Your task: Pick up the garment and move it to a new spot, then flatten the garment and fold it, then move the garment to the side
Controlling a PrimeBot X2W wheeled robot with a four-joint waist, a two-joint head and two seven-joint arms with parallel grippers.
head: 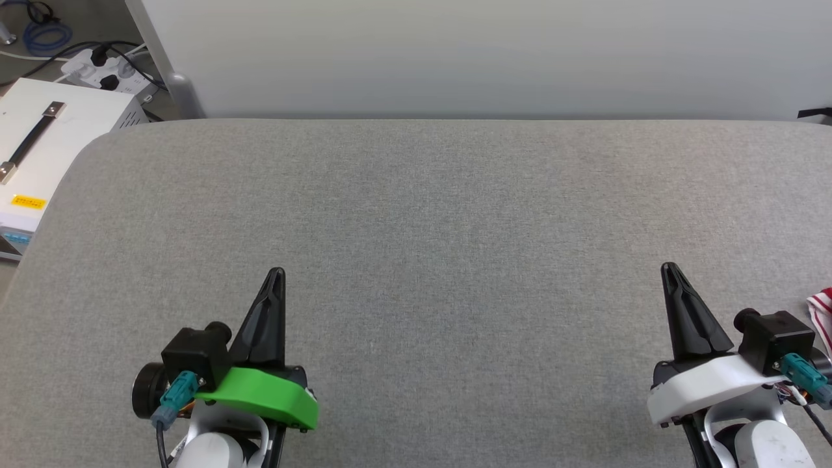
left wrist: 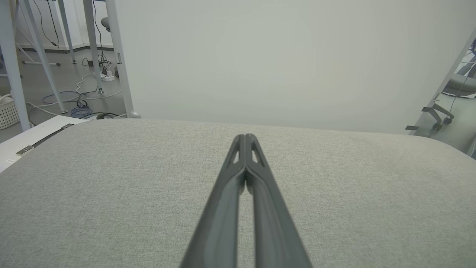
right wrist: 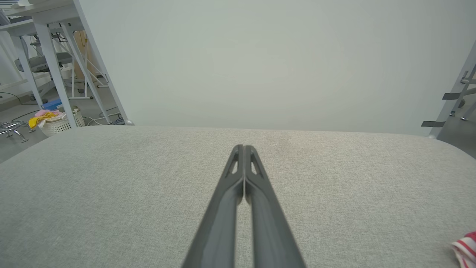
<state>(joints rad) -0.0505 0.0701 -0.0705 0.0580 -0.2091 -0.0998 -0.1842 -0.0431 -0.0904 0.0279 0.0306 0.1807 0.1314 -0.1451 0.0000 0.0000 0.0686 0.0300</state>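
Just a small red-and-white striped corner of the garment (head: 821,311) peeks in at the right edge of the head view, on the grey padded table (head: 455,214), and again at the lower right of the right wrist view (right wrist: 465,248). My right gripper (head: 669,270) hovers shut over the table just left of that corner, holding nothing. My left gripper (head: 277,274) is shut and empty at the lower left, far from the cloth. In both wrist views the fingertips (left wrist: 245,138) (right wrist: 243,148) are pressed together above bare grey fabric.
A white panel (head: 487,52) stands along the table's far edge. A white box with a black handle (head: 39,143) and a power strip (head: 104,68) sit off the table's left corner. White table legs, cables and a laundry basket (right wrist: 59,123) are on the floor beyond.
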